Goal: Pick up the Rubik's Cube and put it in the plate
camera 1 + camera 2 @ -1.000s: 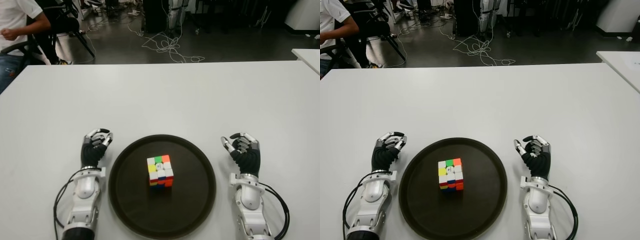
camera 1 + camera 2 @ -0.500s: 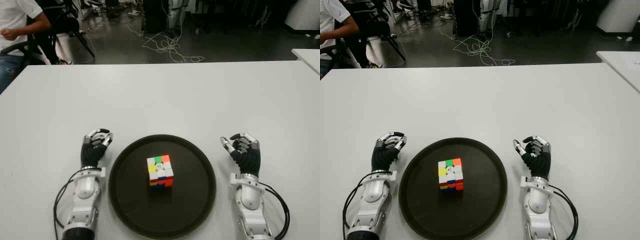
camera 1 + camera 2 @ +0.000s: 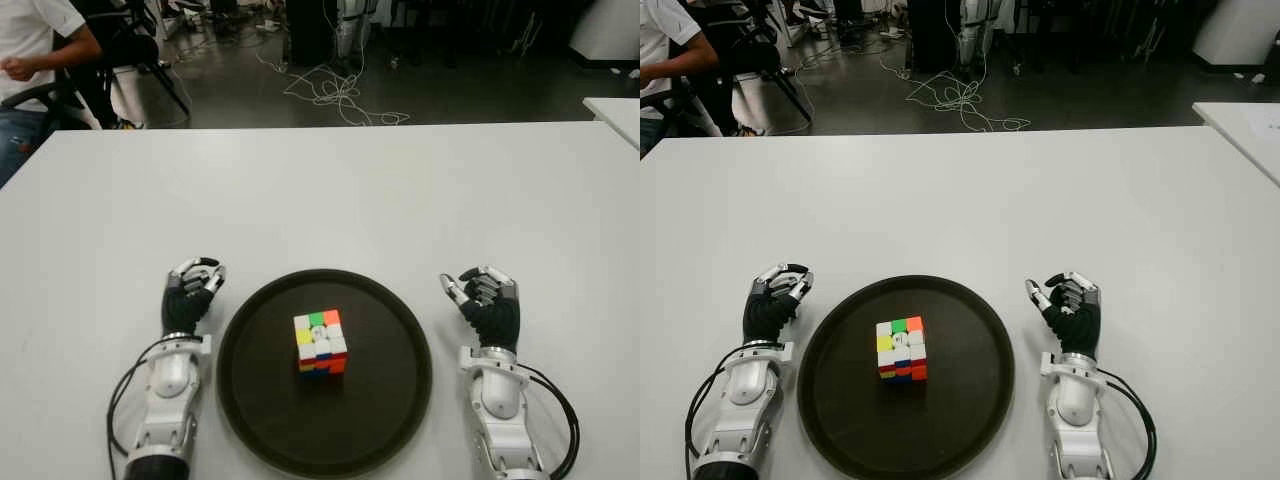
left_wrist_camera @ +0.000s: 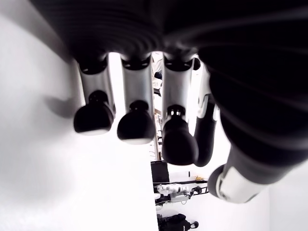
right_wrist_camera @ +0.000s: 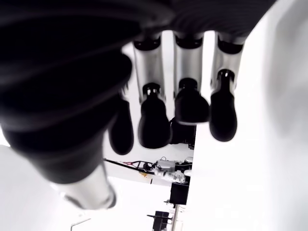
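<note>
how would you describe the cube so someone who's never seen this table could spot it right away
On the white table, look near the front edge for the round dark plate between the left hand and right hand. The Rubik's Cube sits near its middle, the only multicoloured thing there.

The left hand (image 3: 190,295) has a black palm covering, silver-grey metal finger segments and rounded black fingertips (image 4: 136,126). Its forearm (image 3: 165,410) is a white and light grey plastic shell, with a dark ring at the near end. A thin black cable (image 3: 122,385) runs in a loop beside it. The right hand (image 3: 484,305) has the same black, silver and white build, and its black cable (image 3: 560,405) curves along the outer side.
</note>
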Robot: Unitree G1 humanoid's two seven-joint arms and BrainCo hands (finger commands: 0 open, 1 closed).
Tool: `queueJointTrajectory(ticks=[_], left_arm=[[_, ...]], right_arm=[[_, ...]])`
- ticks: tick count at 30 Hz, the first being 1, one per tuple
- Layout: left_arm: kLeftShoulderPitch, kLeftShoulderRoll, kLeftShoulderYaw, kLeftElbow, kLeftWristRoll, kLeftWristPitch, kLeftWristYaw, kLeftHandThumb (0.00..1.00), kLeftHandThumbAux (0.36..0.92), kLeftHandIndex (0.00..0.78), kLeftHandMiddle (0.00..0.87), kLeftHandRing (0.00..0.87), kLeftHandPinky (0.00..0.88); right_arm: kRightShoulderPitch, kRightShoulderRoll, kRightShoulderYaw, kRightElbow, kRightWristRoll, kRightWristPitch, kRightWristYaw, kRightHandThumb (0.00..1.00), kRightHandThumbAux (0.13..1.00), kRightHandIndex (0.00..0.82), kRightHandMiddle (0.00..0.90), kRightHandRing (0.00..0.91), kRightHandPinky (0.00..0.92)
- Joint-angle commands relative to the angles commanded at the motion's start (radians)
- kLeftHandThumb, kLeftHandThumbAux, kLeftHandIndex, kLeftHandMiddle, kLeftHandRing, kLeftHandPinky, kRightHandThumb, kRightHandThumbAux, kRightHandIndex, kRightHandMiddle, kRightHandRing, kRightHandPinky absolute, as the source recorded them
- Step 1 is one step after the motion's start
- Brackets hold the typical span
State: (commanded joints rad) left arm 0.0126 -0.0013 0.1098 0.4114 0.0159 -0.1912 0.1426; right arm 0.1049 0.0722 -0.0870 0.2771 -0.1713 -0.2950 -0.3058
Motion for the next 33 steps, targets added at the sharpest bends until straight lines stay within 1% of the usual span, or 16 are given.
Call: queueJointTrajectory(ticks=[8, 15, 23, 26, 33], left_arm=[[0.003, -0.003, 0.005, -0.008, -0.012, 0.012, -0.005, 0.703, 0.708, 0.443, 0.811, 0.832, 0.815], [-0.001, -0.002, 0.007, 0.003, -0.014, 0.008, -0.008, 0.705, 0.707, 0.444, 0.814, 0.832, 0.818], [-0.007, 0.004, 0.006, 0.015, -0.005, 0.005, -0.010, 0.704, 0.707, 0.443, 0.815, 0.832, 0.814], [-0.009, 0.003, 0.009, 0.015, -0.008, 0.010, -0.007, 0.704, 0.707, 0.444, 0.817, 0.836, 0.822], [-0.011, -0.001, 0.013, 0.021, -0.014, -0.005, -0.010, 0.704, 0.707, 0.444, 0.815, 0.834, 0.815]], right_arm=[[0.005, -0.005, 0.010, -0.013, -0.003, 0.027, 0.019, 0.180, 0.839, 0.712, 0.818, 0.843, 0.844], [0.003, 0.004, 0.002, -0.005, 0.025, -0.001, 0.031, 0.241, 0.836, 0.700, 0.819, 0.841, 0.843], [-0.004, -0.004, 0.003, 0.012, 0.027, -0.035, 0.041, 0.219, 0.837, 0.712, 0.817, 0.838, 0.835], [-0.006, -0.005, 0.002, 0.012, 0.023, -0.025, 0.040, 0.236, 0.839, 0.713, 0.816, 0.834, 0.831], [-0.007, -0.007, 0.003, 0.004, 0.016, -0.003, 0.040, 0.270, 0.837, 0.707, 0.816, 0.833, 0.829]])
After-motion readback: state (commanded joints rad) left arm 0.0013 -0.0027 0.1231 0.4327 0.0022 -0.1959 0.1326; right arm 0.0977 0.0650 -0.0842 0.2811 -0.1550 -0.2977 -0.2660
